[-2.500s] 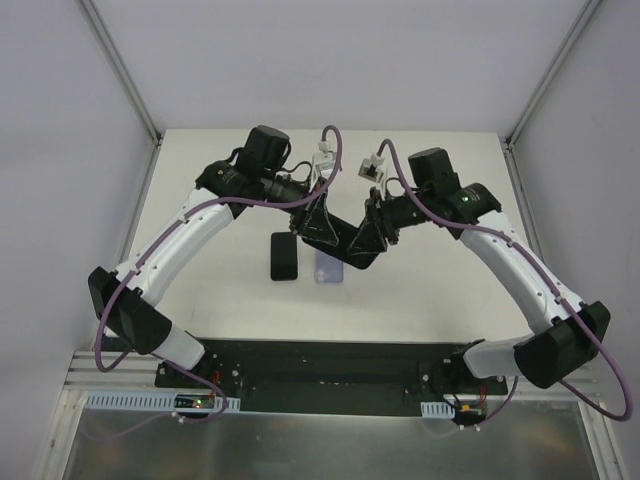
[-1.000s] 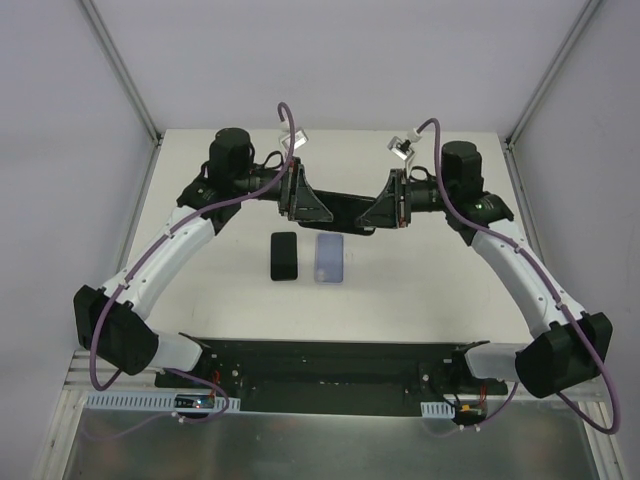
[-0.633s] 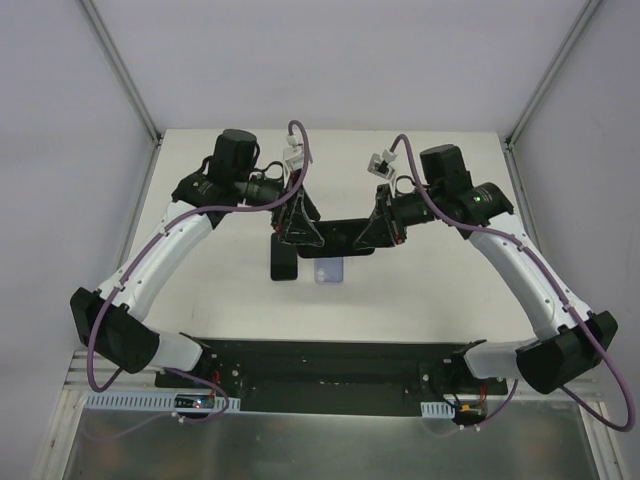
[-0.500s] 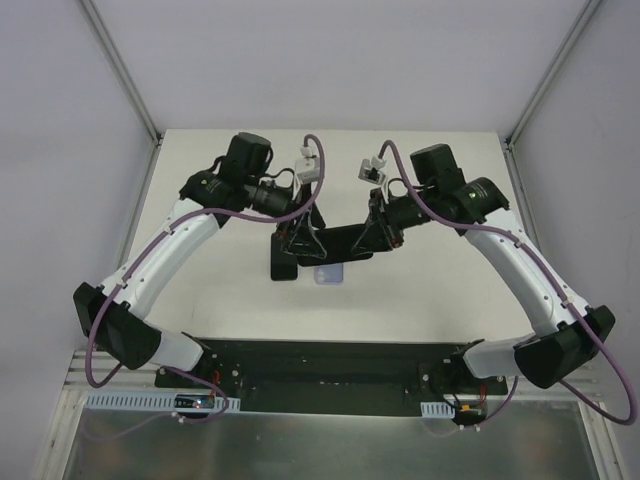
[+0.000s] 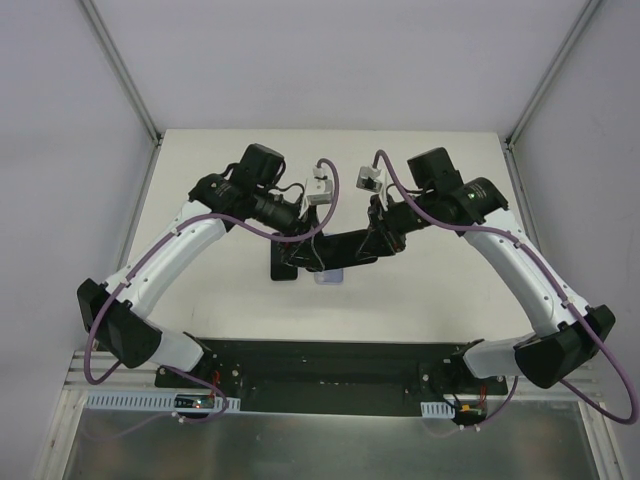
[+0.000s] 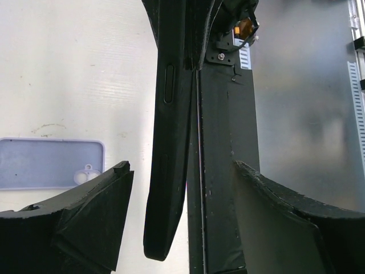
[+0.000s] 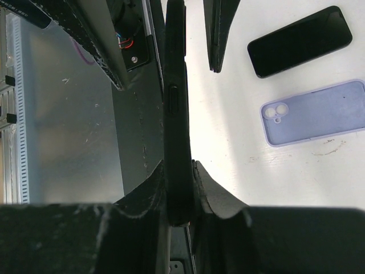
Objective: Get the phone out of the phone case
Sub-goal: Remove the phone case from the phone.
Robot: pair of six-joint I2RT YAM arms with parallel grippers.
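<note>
Held up off the counter [image 5: 440, 290], edge-on, by the right gripper [image 7: 179, 171]: the cased phone [image 5: 335, 246], with the jaws clamped on its two broad faces at one end. Long axis straight out from those jaws toward the left gripper [image 6: 181, 168], roughly level, left to right across the overhead view. Free end sitting between the left jaws, which are spread wide apart. Gap on both sides in the left wrist view, narrower toward the finger [image 6: 85, 228] at picture left. No contact visible on that side. Side button [image 6: 169, 76] on the edge facing the left wrist camera, further along than the fingertips. Flat on the counter below, just beside each other and touched by neither arm: a bare black phone [image 7: 299, 41] and an empty lilac case [image 7: 316, 121], camera cutout showing. Probably next: close the left jaws across the faces at the free end, then peel or push against the right hold. Hinges on that free end lying in line with the left jaws' closing path, so little repositioning needed. Risk of pinching case and phone together, so nothing separates. Cannot tell where the case lip ends and the phone begins.
</note>
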